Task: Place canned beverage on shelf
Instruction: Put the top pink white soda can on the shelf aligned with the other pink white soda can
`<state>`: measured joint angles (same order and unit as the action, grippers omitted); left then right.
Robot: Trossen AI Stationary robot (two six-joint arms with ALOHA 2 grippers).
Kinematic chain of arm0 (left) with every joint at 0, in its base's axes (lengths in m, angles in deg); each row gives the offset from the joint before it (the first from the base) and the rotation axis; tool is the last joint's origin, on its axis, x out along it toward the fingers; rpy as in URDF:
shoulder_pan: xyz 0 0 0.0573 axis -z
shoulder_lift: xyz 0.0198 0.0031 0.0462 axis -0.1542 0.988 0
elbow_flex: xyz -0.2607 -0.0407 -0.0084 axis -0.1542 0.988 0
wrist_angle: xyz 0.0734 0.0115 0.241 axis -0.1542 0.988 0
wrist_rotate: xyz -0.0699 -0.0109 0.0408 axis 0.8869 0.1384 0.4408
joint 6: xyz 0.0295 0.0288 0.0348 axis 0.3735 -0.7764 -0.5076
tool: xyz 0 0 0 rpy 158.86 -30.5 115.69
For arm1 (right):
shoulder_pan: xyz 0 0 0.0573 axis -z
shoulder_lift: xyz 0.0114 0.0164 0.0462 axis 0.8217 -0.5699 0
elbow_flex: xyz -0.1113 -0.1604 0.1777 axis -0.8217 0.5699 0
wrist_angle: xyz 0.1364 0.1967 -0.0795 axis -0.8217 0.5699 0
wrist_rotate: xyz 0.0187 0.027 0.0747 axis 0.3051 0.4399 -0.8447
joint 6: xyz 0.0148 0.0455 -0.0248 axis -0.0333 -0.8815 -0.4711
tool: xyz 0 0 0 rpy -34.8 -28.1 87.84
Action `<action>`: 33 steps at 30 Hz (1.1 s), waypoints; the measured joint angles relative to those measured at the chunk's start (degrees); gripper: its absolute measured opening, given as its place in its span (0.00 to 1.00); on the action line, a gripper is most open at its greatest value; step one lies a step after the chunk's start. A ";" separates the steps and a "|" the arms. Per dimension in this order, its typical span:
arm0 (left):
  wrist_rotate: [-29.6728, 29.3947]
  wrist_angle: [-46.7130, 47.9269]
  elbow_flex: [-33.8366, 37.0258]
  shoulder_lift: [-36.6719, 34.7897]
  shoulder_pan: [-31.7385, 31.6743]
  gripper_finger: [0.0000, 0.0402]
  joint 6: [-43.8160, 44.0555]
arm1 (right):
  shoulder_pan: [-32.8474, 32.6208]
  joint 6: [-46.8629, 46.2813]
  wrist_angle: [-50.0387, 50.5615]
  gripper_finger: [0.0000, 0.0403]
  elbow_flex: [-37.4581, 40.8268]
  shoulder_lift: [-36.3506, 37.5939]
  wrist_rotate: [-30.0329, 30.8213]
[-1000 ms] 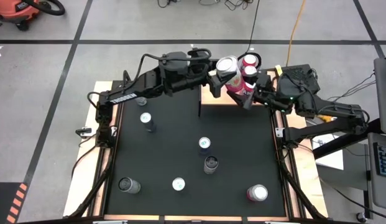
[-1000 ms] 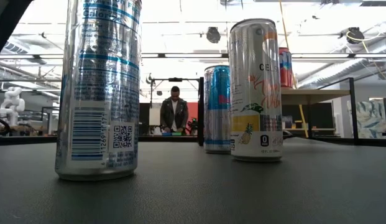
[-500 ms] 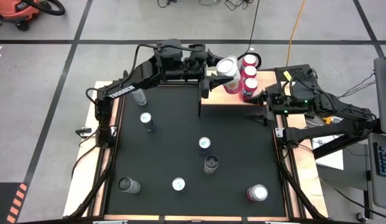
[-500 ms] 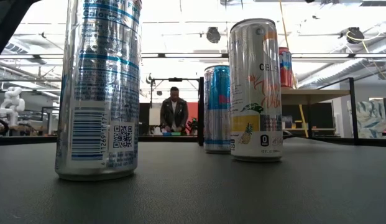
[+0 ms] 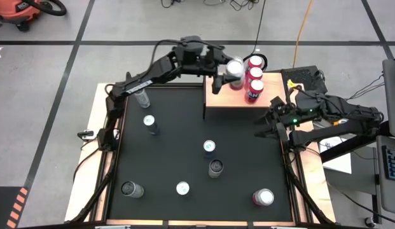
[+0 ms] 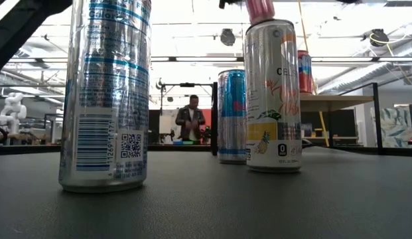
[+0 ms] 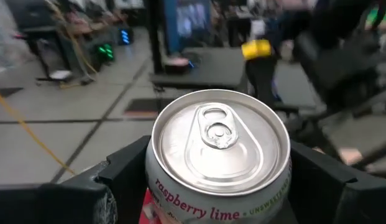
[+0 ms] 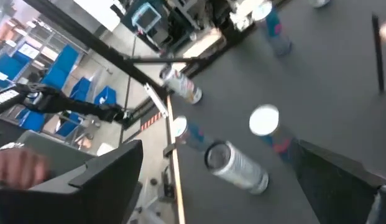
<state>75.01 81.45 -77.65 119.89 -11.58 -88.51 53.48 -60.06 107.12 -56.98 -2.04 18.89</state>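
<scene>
Three red cans (image 5: 252, 76) already on the shelf (image 5: 222, 105), a fourth can (image 5: 234, 69) clamped in the left gripper (image 5: 228, 75) above its far edge, right gripper (image 5: 268, 124) empty and spread, seven cans (image 5: 210, 159) left on the table (image 5: 184, 127).

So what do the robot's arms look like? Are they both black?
Yes, both are black and built from chunky jointed pieces. The left arm has white lettering along one long piece and black cables looping beside it. The right arm shows small green lights and a yellow tag. Each gripper has two flat, dark, angular fingers.
</scene>
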 joint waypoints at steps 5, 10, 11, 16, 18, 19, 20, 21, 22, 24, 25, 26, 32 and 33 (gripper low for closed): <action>2.65 1.33 0.01 3.24 -1.08 0.74 -5.07 | -3.95 -4.48 5.38 0.95 0.00 0.00 0.29; 6.34 2.91 0.05 4.83 -3.07 0.74 -6.47 | -7.91 -7.67 7.23 0.95 0.02 0.04 4.03; 6.85 3.56 0.05 4.95 -3.43 0.74 -7.44 | -8.71 -8.11 7.04 0.95 0.02 0.04 5.37; 8.46 3.71 0.03 6.24 -5.19 0.74 -10.44 | -12.30 -8.63 6.49 0.95 0.02 0.02 12.36; 9.09 2.95 0.03 6.94 -5.33 0.74 -10.67 | -13.24 -8.62 6.51 0.95 0.02 0.02 14.92; 9.24 3.68 0.05 7.07 -5.46 0.74 -10.66 | -13.62 -8.68 6.49 0.95 0.02 -0.02 15.94; 9.59 4.11 0.05 7.69 -5.38 0.74 -10.82 | -13.97 -8.94 6.49 0.95 0.02 -0.07 17.03; 9.66 3.28 0.05 8.00 -5.27 0.74 -11.39 | -14.19 -9.19 6.49 0.95 0.02 -0.07 17.79; 9.21 2.73 0.05 8.40 -5.22 0.74 -12.13 | -14.46 -9.42 6.47 0.95 0.02 -0.13 18.61; 8.93 3.33 0.05 9.25 -5.02 0.74 -12.18 | -14.90 -9.79 6.42 0.95 0.02 -0.39 19.71; 8.83 3.32 0.05 9.68 -4.93 0.74 -12.19 | -15.08 -9.80 6.39 0.95 0.02 -0.43 20.09; 8.70 3.33 0.05 10.10 -4.88 0.74 -12.17 | -15.27 -9.79 6.41 0.95 0.02 -0.62 20.55; 5.50 5.62 0.05 10.32 -3.85 0.74 -14.56 | -15.76 -9.81 6.47 0.95 0.02 -1.34 23.66; 4.67 5.86 0.05 10.28 -3.71 0.74 -15.25 | -15.76 -9.81 6.47 0.95 0.02 -1.47 24.33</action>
<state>79.68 87.31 -77.60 130.17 -15.29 -103.75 37.71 -69.88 113.59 -56.95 -3.51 43.21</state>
